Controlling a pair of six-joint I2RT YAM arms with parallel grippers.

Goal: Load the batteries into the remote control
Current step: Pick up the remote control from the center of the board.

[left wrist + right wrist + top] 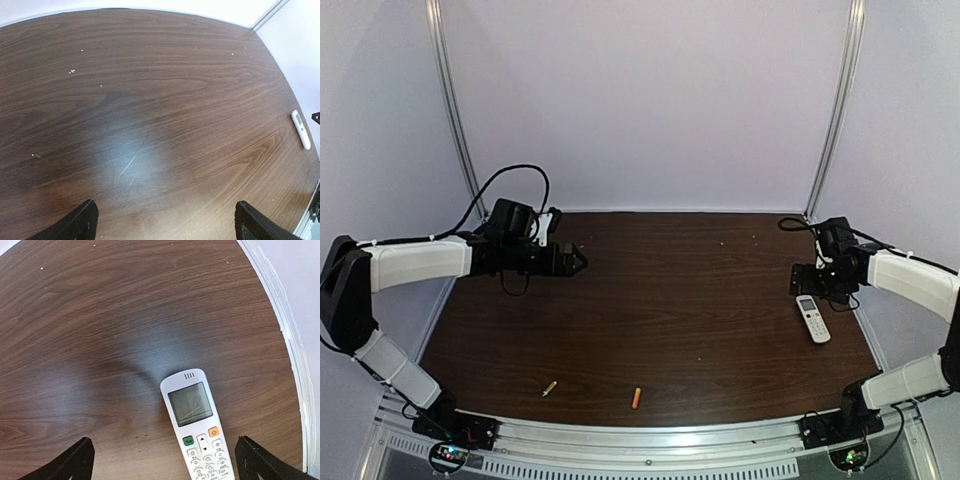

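The white remote control lies face up at the table's right side, its grey display and buttons clear in the right wrist view; it shows small at the far right of the left wrist view. My right gripper hovers open just above it, nothing between its fingers. Two batteries lie near the front edge: a golden-brass one and an orange one. My left gripper stands open over the back left of the table, far from both batteries; only bare wood sits below it.
The dark wooden table is bounded by pale walls behind and at both sides, with a metal rail along the front edge. Black cables trail from both arms near the back corners.
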